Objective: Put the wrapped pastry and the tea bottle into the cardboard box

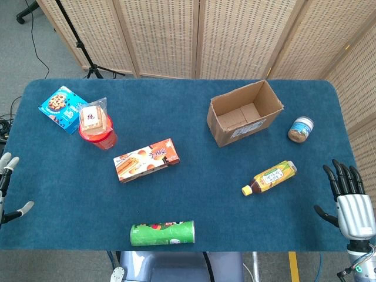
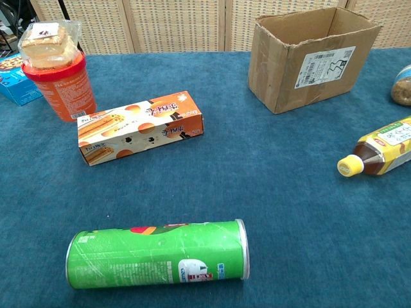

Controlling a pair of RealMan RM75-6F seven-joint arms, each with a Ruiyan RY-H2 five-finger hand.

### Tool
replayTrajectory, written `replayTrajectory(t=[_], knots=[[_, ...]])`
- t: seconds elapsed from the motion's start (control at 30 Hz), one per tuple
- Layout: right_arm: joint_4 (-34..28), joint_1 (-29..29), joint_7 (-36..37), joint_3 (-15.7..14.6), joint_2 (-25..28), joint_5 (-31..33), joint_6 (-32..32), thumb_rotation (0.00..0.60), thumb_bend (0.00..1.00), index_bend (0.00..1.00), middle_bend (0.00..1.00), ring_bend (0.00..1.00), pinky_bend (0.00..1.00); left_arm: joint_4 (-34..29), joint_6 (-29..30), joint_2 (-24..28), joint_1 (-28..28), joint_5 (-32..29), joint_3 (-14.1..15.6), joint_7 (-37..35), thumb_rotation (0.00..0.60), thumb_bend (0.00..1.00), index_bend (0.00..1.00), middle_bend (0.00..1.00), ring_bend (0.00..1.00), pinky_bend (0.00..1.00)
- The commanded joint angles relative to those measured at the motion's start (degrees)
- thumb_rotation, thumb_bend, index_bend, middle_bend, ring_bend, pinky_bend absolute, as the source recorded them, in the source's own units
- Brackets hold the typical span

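Pastry [image 1: 94, 118] and tea bottle [image 1: 269, 177] both outside the cardboard box [image 1: 244, 111]; my hands, left [image 1: 7, 191] and right [image 1: 348, 197], look released, so grabbing's next.

Very little here can actually be read. The wrapped pastry [image 1: 94, 119], sitting on top of the red tub [image 2: 61, 86], carries a white label with a single dark character, too small to make out. The orange snack box [image 2: 140, 126] has dark Chinese characters on its side, not legible from here. The cardboard box [image 2: 308, 56] bears a white shipping label with a barcode and fine print I cannot read. The tea bottle [image 2: 384, 147] has green lettering on its yellow label, blurred. The green can [image 2: 157, 254] shows a small white panel with unreadable print
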Motion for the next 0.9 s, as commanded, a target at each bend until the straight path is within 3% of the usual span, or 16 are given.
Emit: replayTrajectory(t=[0.03,0.3,0.4,0.67,0.8,0.9], knots=[[-0.13,0.07,-0.13,-0.01,0.06,0.13,-0.25,0.600,0.00,0.00,0.00,0.00,0.00,-0.17,-0.34,0.07,0.01,-0.17,0.09,0.34,0.600,0.00,0.00,0.00,0.00,0.04],[-0.33,0.13,-0.13,-0.32,0.17,0.09,-0.86,0.600,0.00,0.00,0.00,0.00,0.00,-0.01,-1.17,-0.07,-0.06,-1.08,-0.10,1.99,0.600,0.00,0.00,0.00,0.00,0.04],[-0.31,0.32,-0.36,-0.33,0.10,0.01,-1.17,0.600,0.00,0.00,0.00,0.00,0.00,0.69,-2.98,-0.21,-1.64,-2.55,-1.67,2.14,0.600,0.00,0.00,0.00,0.00,0.04],[0.81,1.60,-1.42,0.73,-0.58,3.51,-4.85,0.600,0.00,0.00,0.00,0.00,0.00,4.61,-18.80,1.18,-14.81,-7.79,-9.39,1.57,0.600,0.00,0.00,0.00,0.00,0.04],[1.57,2.12,-2.10,1.57,-1.04,5.87,-6.45,0.600,0.00,0.00,0.00,0.00,0.00,5.72,-30.99,2.12,-23.00,-10.13,-11.41,-0.11,0.600,0.00,0.00,0.00,0.00,0.04],[2.50,2.50,-2.64,2.02,-1.40,7.79,-8.01,0.600,0.00,0.00,0.00,0.00,0.00,7.08,-39.07,1.54,-29.00,-12.15,-12.54,2.43,0.600,0.00,0.00,0.00,0.00,0.04]])
